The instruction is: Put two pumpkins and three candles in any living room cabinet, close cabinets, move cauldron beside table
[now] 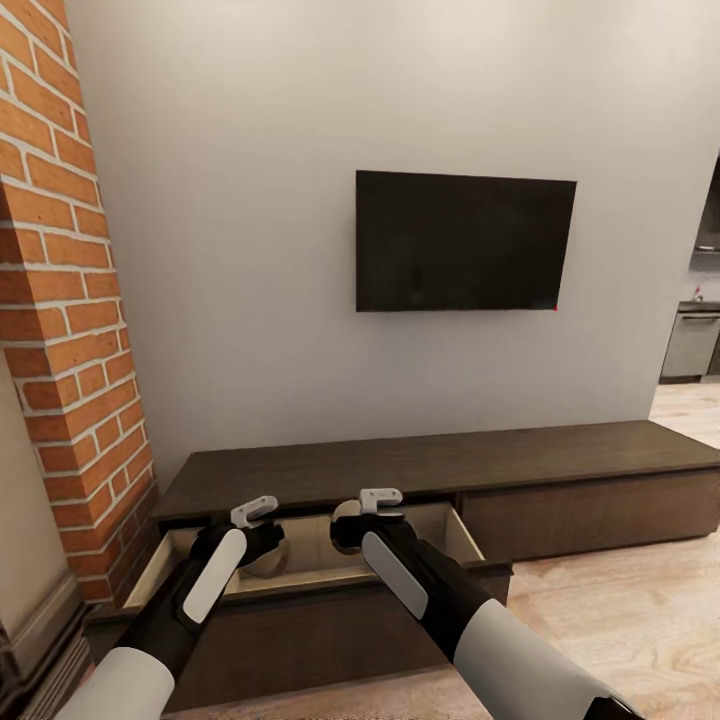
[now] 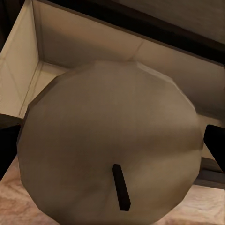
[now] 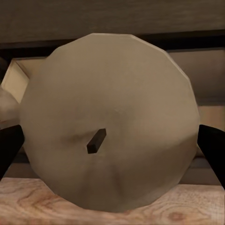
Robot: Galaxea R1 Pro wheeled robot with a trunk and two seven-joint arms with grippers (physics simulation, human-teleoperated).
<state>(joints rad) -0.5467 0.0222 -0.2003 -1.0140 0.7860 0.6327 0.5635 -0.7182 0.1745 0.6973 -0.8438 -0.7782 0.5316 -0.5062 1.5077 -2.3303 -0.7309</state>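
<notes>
The long dark-brown cabinet (image 1: 560,460) stands against the wall with its left drawer (image 1: 305,550) pulled open, pale inside. My left gripper (image 1: 266,548) is shut on a round beige candle (image 2: 108,136) with a dark wick, held over the drawer's left part. A second beige candle (image 3: 108,122) sits in my right gripper (image 1: 346,526), shut on it above the drawer's middle. Dark fingertips (image 3: 213,150) flank that candle, and the left gripper's fingertips (image 2: 215,150) flank the other. The pumpkins, the cauldron and the table are out of view.
A red brick column (image 1: 60,300) rises close at the left beside the drawer. A black TV (image 1: 465,240) hangs on the wall above the cabinet. Wooden floor (image 1: 620,620) opens to the right, toward a kitchen appliance (image 1: 692,345).
</notes>
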